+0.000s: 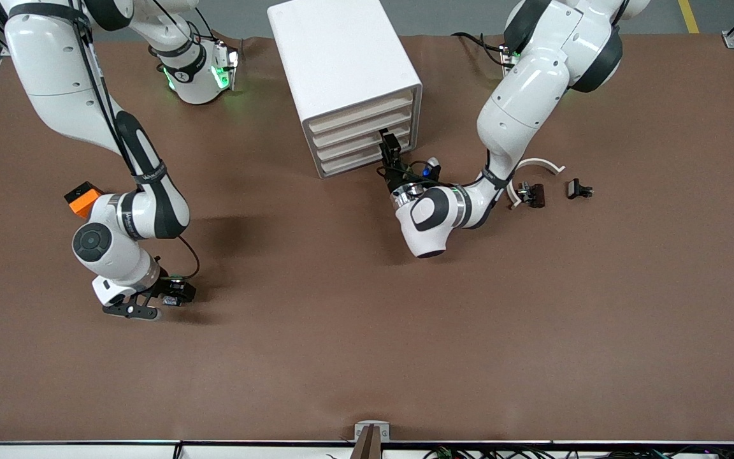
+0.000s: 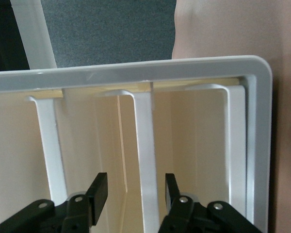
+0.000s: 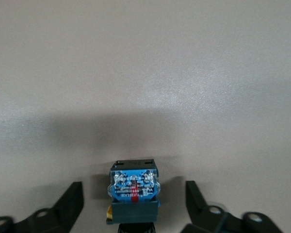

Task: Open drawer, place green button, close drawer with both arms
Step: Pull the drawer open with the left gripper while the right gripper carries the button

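The right gripper [image 3: 133, 201] is hanging open around the tiny blue-based button [image 3: 134, 191] on the brown table, ready to grab. The left gripper [image 2: 133, 194] is sitting open astride a white drawer handle [image 2: 144, 160], at the cabinet's six o'clock, ready to pull.

One cabinet [image 1: 341, 70], four drawers [image 1: 360, 137]

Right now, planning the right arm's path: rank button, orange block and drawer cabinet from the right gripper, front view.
1. button, between the right gripper's open fingers.
2. orange block, beside the right arm, farther from the camera.
3. drawer cabinet, mid-table, at the left gripper.
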{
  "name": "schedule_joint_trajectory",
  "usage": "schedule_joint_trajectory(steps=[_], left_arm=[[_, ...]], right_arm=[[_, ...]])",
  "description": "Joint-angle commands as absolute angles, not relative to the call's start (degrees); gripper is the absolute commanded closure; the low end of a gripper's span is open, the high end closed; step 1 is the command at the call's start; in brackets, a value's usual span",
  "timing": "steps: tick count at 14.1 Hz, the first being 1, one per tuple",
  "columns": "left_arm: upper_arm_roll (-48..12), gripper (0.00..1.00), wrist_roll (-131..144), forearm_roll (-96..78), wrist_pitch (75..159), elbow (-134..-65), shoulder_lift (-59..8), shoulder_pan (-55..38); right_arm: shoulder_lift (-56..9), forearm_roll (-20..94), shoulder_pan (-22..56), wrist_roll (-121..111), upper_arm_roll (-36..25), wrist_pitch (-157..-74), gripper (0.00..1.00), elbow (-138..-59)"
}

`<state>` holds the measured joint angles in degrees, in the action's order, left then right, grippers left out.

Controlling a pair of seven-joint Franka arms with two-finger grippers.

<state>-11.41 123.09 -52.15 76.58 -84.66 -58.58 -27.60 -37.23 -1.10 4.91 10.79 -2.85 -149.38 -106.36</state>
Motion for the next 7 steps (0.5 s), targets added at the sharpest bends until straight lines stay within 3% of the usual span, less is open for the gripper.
schedule_joint_trajectory(steps=[1, 2, 6, 7], left_arm=[[-11.43, 0.46, 124.54, -53.44, 77.26, -84.46, -59.41, -28.3], [-11.43, 0.47, 124.54, -53.44, 77.26, -84.46, -59.5, -28.39], [-11.43, 0.56, 124.63, -53.61, 77.08, -84.55, -59.41, -29.53], [-11.43, 0.65, 124.63, -53.44, 76.82, -84.55, -59.5, -29.88]], right_arm=[[-37.0, -2.02, 5.01, 11.43, -2.72, -148.8, 0.86, -106.52], [-36.91, -2.02, 5.1, 12.12, -2.72, -148.71, 1.0, -106.44], [-36.83, -1.76, 4.48, 12.13, -2.64, -148.71, 1.0, -106.08], [-36.83, -1.58, 4.48, 12.13, -2.64, -147.67, 1.0, -105.56]])
